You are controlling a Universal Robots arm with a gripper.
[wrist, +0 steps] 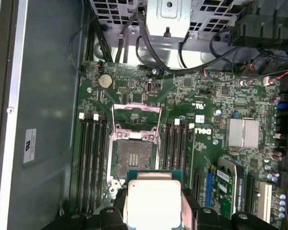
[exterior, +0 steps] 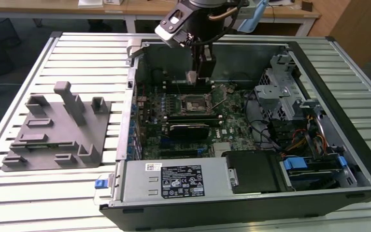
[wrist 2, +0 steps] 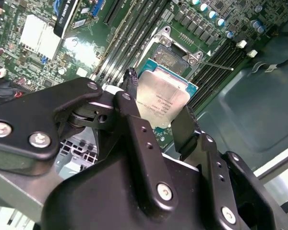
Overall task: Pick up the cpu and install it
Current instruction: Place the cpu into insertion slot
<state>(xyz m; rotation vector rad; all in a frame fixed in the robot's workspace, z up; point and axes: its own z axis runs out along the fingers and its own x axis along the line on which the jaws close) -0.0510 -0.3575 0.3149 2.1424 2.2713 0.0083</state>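
Gripper [wrist 2: 157, 114] clamped on the cpu [wrist 2: 164, 96], fingers [wrist 2: 134, 120] on two opposite edges, held above the open socket [wrist: 134, 158] of the green board [wrist: 206, 96] inside the computer case [exterior: 237, 60]. The cpu's underside is hidden (one edge runs out of frame in the first wrist view).

Arm [exterior: 202, 19] angled down, pincer [wrist 2: 157, 101] clamped on cpu [wrist: 153, 203]
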